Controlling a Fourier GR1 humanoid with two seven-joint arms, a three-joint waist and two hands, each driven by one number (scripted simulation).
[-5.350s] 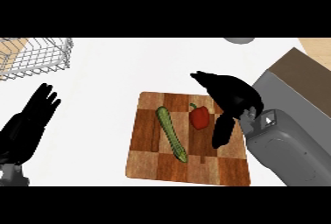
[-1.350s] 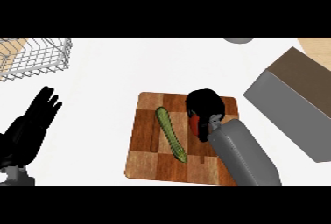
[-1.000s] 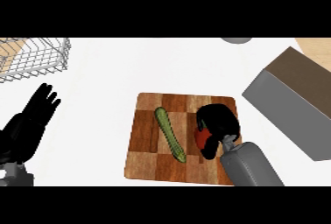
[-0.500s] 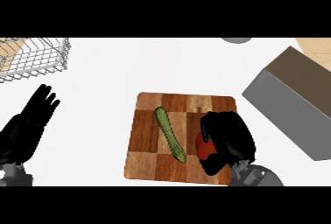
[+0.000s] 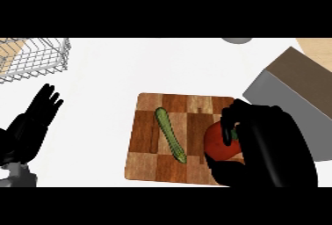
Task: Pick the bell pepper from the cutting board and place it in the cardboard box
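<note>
A red bell pepper [image 5: 218, 143] shows at the right side of the wooden cutting board [image 5: 185, 105], looking large and raised toward the camera. My right hand [image 5: 269, 147] curls round it, fingers over its top and right side, hiding much of it. A long green vegetable [image 5: 170, 134] lies on the board's middle. The cardboard box [image 5: 293, 90] stands at the right, grey side and brown flap showing. My left hand [image 5: 29, 127] rests open at the left edge, fingers up.
A wire basket [image 5: 32, 57] sits at the back left. A grey round object [image 5: 237, 40] shows at the top edge. A pale wooden surface [image 5: 318, 46] lies at the top right corner. White counter [image 5: 103, 88] spreads between basket and board.
My right hand came down over the pepper, curled round it and has drawn it up and toward the board's near right side. The left hand stayed put.
</note>
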